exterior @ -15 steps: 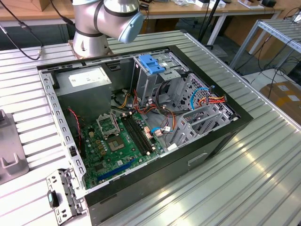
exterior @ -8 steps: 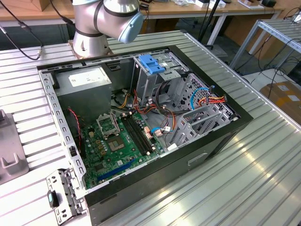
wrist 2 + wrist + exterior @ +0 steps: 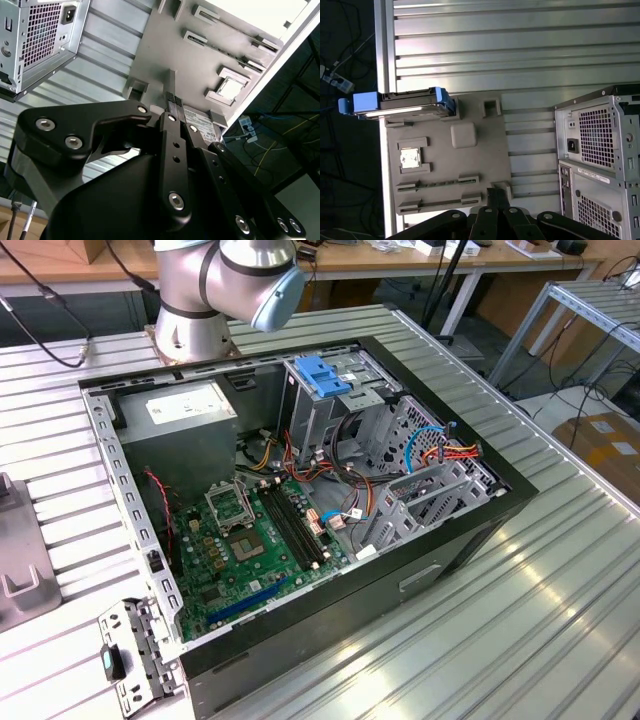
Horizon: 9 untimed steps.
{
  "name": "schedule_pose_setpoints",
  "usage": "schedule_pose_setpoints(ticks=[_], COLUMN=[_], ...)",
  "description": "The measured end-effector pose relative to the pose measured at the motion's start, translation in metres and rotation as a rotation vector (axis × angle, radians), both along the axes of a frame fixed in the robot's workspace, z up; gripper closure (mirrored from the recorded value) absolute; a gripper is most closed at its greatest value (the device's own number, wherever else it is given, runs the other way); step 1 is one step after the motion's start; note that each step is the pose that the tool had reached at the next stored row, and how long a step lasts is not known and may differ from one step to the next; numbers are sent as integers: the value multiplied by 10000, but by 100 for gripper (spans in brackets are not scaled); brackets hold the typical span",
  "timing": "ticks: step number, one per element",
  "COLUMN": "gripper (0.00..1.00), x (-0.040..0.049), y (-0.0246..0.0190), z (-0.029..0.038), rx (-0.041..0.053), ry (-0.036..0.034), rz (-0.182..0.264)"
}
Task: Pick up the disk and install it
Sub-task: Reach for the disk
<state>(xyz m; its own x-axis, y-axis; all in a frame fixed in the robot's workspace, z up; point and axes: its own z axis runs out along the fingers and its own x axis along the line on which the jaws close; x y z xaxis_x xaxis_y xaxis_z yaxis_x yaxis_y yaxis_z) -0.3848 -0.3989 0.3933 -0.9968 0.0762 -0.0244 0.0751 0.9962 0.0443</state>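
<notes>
Looking past the tool (image 3: pixel 495 196) in the first wrist view, we see its black fingertips pressed together into one narrow block with nothing between them. In the second wrist view the tool (image 3: pixel 171 97) shows the same single bar ahead of its black links. It hangs over a grey tray (image 3: pixel 485 150) that lies flat on the ribbed metal counter (image 3: pixel 520 45), above the tray edge farthest from the disk.

Moving on across the tray, we pass two long narrow slots (image 3: pixel 439 181), then a square chip (image 3: pixel 411 158) seated in its pocket with a plain raised pad (image 3: pixel 463 135) beside it. The disk (image 3: pixel 400 102) comes last, well apart from the tool. It stands on its long edge in the tray's far corner, close to the counter's rim, grey metal held in a light-blue frame whose ends show at both sides.

Beside the tray we see the perforated rear of a computer case (image 3: pixel 600 165).

In the exterior view the case (image 3: pixel 440 570) lies on its side with the panel off. Nearest us is the green board (image 3: pixel 250 540), beyond it a metal cage topped by a bright-blue latch (image 3: pixel 325 375), and farthest back the arm's base (image 3: pixel 195 315) stands on the counter.
</notes>
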Motion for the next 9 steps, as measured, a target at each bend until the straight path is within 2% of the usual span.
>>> schedule_pose_setpoints(ticks=[9], gripper=[90], x=[-61], y=[0], z=[-1], rx=[0], ry=[0], rz=[0])
